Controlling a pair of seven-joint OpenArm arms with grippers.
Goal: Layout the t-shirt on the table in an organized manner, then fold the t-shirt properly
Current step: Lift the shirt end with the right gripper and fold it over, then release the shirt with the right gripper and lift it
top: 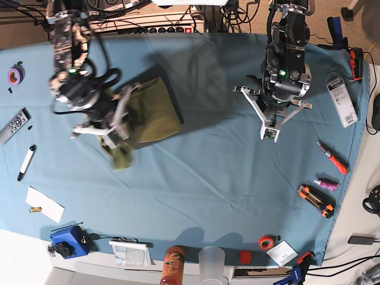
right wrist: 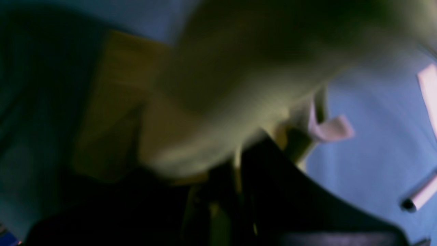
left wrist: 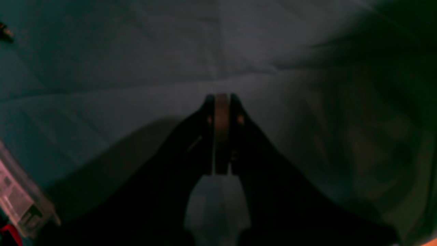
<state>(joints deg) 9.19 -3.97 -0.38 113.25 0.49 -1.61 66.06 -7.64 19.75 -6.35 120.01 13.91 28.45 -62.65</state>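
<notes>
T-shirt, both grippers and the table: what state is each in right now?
t-shirt: bunched, one end lifted by the right gripper, not laid out.
right gripper: shut on the t-shirt.
left gripper: shut, empty, above bare cloth.
table: teal cloth, tools along its edges.

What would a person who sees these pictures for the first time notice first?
The eye goes first to the t-shirt, an olive bundle on the left part of the teal table in the base view, lifted and gripped by the right gripper. Next is the left gripper on that view's right, shut and holding nothing above bare cloth. Small tools such as an orange screwdriver lie along the table's edges.
</notes>
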